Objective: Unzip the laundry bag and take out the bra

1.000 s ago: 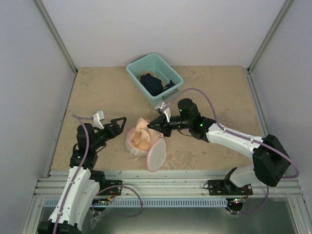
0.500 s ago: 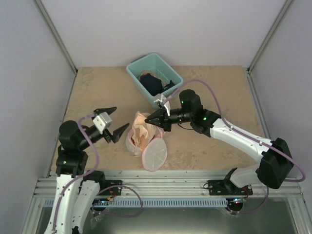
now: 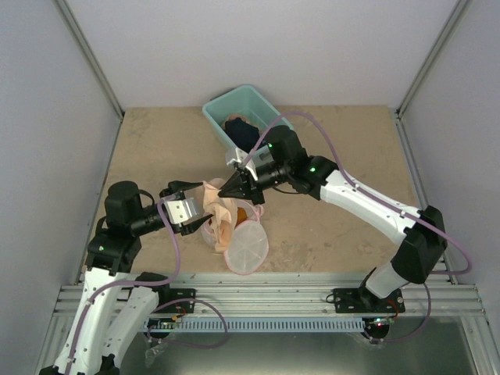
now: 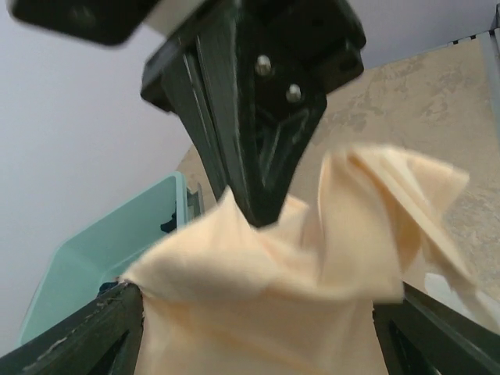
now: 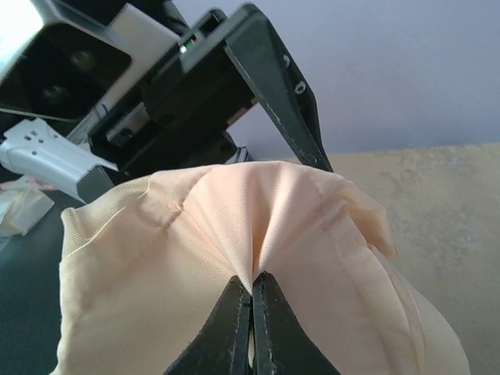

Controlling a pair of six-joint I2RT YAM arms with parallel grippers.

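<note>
The laundry bag (image 3: 245, 245) lies unzipped near the front of the table, its round mesh lid with the pink rim flipped open. The peach bra (image 3: 221, 205) sticks up out of it. My right gripper (image 3: 234, 188) is shut on a fold of the bra (image 5: 195, 258), its tips pinched together (image 5: 251, 293). My left gripper (image 3: 201, 206) is open, its two fingers spread wide on either side of the bra (image 4: 312, 258), facing the right gripper's black fingers (image 4: 258, 148). The lower part of the bra and part of the bag's inside are hidden by fabric.
A teal plastic bin (image 3: 223, 109) with dark clothing in it stands at the back centre, just behind the right arm; its corner shows in the left wrist view (image 4: 86, 258). Bare tan tabletop (image 3: 344, 234) lies to the right and far left. Grey walls close in the sides.
My left gripper has swung right, up to the bra, and now straddles it. My right gripper has moved left and up, drawing the bra further out of the bag.
</note>
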